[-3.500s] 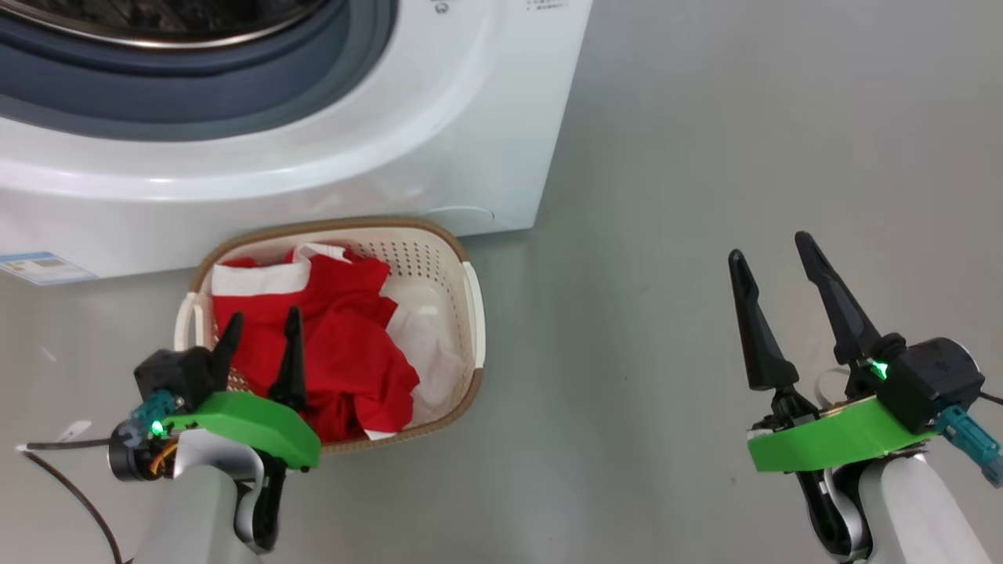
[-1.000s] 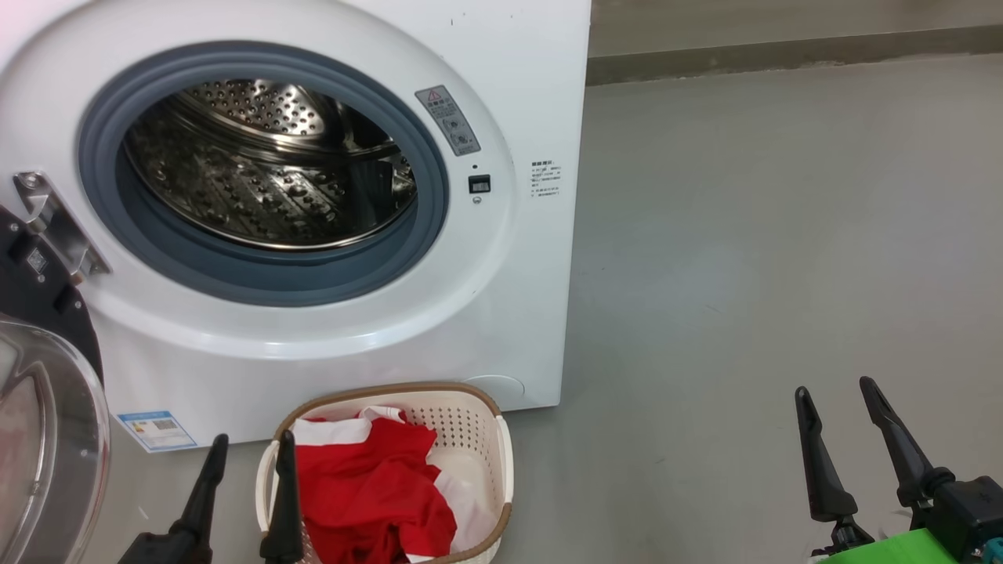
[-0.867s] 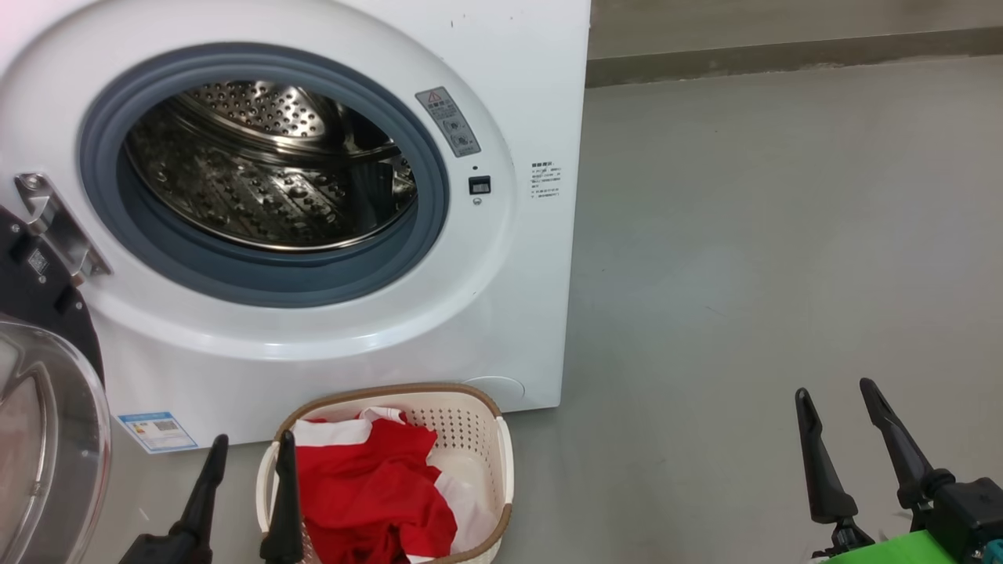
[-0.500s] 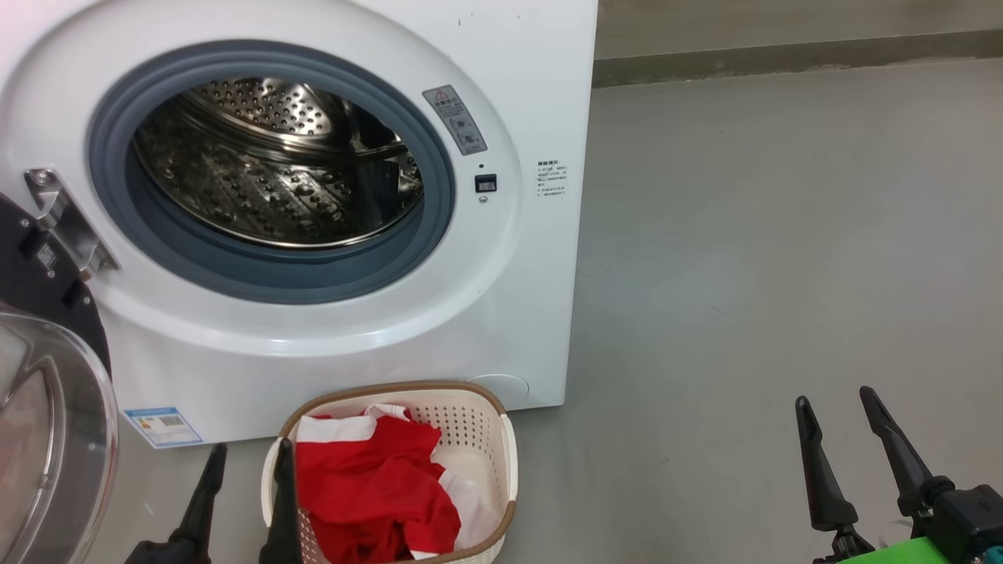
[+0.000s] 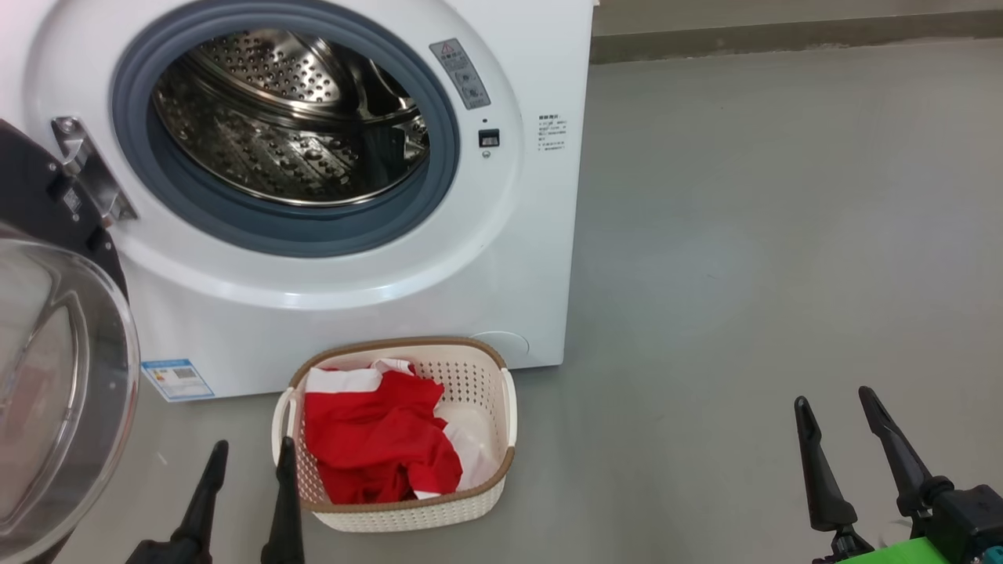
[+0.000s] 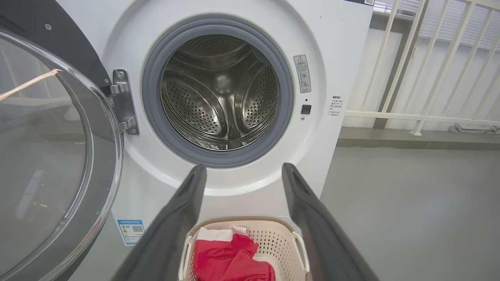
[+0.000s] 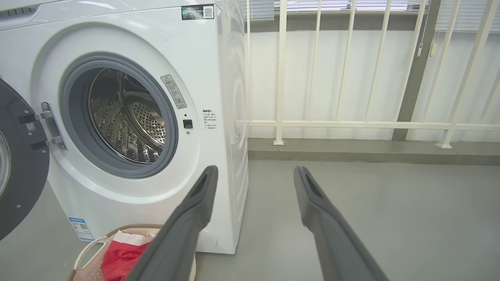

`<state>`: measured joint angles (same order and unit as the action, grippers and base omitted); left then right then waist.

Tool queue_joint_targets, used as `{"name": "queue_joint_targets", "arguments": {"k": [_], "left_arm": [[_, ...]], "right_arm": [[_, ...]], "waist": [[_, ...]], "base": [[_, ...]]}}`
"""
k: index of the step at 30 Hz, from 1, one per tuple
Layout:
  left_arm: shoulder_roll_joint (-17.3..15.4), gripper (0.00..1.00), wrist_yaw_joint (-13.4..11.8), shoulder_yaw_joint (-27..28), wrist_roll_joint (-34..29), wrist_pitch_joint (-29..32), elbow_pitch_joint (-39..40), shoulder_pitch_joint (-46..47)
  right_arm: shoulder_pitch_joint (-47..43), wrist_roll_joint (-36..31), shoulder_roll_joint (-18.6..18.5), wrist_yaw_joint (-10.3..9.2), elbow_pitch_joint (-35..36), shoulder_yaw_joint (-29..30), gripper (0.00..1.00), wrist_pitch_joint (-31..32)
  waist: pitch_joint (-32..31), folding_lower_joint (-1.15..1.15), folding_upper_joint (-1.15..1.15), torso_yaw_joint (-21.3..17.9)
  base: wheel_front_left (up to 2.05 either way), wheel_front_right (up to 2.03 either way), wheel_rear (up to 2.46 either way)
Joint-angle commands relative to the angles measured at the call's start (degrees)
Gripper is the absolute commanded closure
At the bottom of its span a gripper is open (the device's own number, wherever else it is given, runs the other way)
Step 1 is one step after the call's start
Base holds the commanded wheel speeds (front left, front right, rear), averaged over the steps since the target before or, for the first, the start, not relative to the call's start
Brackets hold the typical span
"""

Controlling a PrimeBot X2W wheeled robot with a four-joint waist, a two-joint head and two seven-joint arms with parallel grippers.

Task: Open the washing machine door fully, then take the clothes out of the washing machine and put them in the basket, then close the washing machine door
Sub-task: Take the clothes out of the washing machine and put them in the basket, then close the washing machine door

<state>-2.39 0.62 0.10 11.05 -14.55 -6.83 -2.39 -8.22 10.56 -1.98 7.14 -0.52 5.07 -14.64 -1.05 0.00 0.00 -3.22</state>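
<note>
Entry: laundry station, door open, basket loaded.

My left gripper (image 5: 253,448) and my right gripper (image 5: 832,395): both spread wide, nothing between the fingers, low over the grey floor (image 5: 744,235). The washing machine (image 5: 470,258): the washing machine door (image 5: 63,376) swung out on my left, steel drum (image 5: 290,117) exposed. The clothes (image 5: 376,446): red and white, heaped inside the basket (image 5: 486,486), which stands on the floor just before the machine, beside my left fingers.
</note>
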Motion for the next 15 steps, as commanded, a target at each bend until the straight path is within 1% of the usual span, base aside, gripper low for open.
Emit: {"name": "queue_joint_targets", "arguments": {"k": [1, 7, 15], "left_arm": [[-0.5, 0.0, 0.5, 1.7, -0.4, -0.4, 1.8, 1.3], [-0.5, 0.0, 1.1, 1.3, -0.6, -0.4, 2.0, 1.4], [-0.5, 0.0, 0.0, 0.9, -1.7, -0.4, 2.3, 1.7]], "right_arm": [[1.2, 0.1, -0.9, 0.35, 1.4, -1.1, 0.0, -0.4], [1.5, 0.1, -0.9, 0.35, 1.4, -1.2, 0.0, -0.4], [1.7, 0.2, -0.9, 0.35, 1.4, -1.5, 0.0, -0.4]], "waist": [[0.1, 0.0, 0.0, 0.0], [0.3, 0.0, 0.0, 0.1], [0.6, 0.0, 0.0, 0.5]], "base": [[-0.64, 0.64, 0.0], [-0.26, 0.26, 0.0], [0.0, 0.0, 0.0]]}}
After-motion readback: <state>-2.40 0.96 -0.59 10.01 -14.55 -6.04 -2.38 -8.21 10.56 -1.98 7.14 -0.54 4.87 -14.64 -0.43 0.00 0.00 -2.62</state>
